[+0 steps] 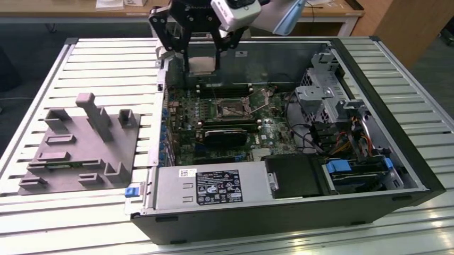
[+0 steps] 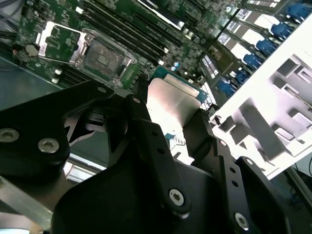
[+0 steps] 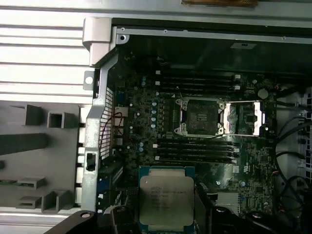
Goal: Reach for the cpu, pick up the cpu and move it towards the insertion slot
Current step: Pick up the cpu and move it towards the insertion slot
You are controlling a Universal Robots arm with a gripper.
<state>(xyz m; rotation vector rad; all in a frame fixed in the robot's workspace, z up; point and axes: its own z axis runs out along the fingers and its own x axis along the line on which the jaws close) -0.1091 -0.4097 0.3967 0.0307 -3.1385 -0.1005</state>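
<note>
You will find the gripper (image 1: pixel 202 58) raised above the open computer case (image 1: pixel 397 154), over the case's far edge in the exterior view, its fingers (image 2: pixel 146 131) clamped on two opposite sides of the cpu (image 1: pixel 202 64). The chip hangs clear of the motherboard (image 3: pixel 146 117), touching nothing but the fingers. In both wrist views the metal top of the cpu (image 3: pixel 166 201) faces the cameras; its near edge is in view between the fingers, and in the second wrist view glare washes out most of the surface. The insertion slot (image 1: pixel 230 108) lies on the board, well apart from the chip — its dark centre is exposed and its metal frame (image 3: pixel 246 118) is folded open beside it. The thin wire lever is hard to make out. On the slatted table, the grey fixture block (image 1: pixel 78 146) sits beside the case on the exterior view's left — its contents cannot be told.
</note>
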